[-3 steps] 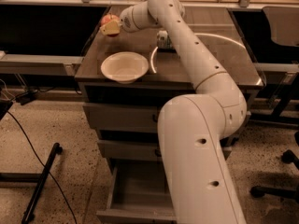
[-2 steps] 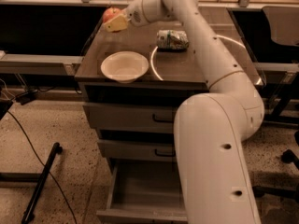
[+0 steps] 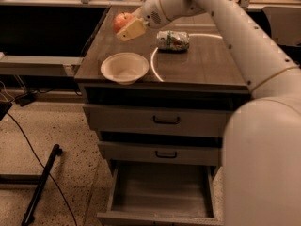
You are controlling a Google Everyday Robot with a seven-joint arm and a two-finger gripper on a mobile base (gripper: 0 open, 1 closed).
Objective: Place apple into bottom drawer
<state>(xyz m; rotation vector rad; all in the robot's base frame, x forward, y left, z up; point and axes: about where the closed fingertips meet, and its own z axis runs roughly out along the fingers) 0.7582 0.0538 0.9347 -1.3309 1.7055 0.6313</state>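
Observation:
The red-orange apple [image 3: 121,20] is held in my gripper [image 3: 127,27], lifted above the back left part of the cabinet top [image 3: 207,62]. The gripper's cream-coloured fingers [image 3: 132,30] are shut on the apple. My white arm reaches in from the right and fills the right side of the view. The bottom drawer [image 3: 160,192] stands pulled open and empty at the foot of the cabinet, well below and in front of the apple.
A white bowl [image 3: 124,67] sits at the cabinet top's front left. A crushed silver-green can [image 3: 172,40] lies on its side behind it. Two closed drawers [image 3: 164,120] sit above the open one. A black stand and cables lie on the floor at left.
The arm has lifted the apple and carried it forward and rightward over the cabinet top, closer to the bowl. The arm has swung right, showing more of the open bottom drawer.

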